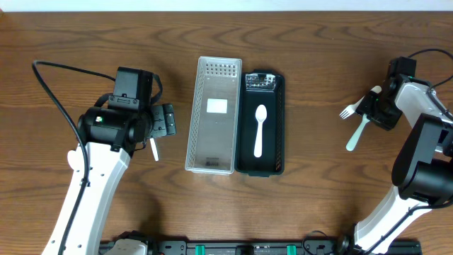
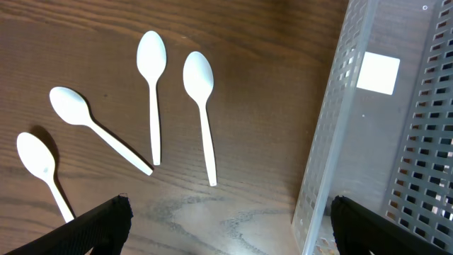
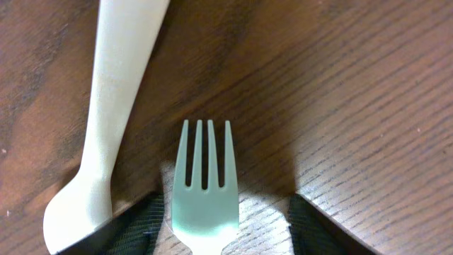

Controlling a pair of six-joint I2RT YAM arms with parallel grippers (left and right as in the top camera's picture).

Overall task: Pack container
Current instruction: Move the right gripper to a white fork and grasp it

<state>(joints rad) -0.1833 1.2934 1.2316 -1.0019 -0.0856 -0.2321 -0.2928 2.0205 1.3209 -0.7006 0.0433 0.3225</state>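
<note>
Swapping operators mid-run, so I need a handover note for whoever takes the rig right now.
Left gripper: open, empty, hovering over four white plastic spoons beside the clear perforated plastic bin.
Right gripper: open, straddling a pale plastic fork, not clamped yet; a second pale utensil lies alongside.
Done: one white plastic spoon lies in the black plastic tray.
To do: pack the four loose spoons and the right-side cutlery; the clear bin holds no cutlery.

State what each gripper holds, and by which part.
Left gripper: nothing, jaws open. Right gripper: its fingers flank the fork just below its tines; a firm grip cannot be told.
</note>
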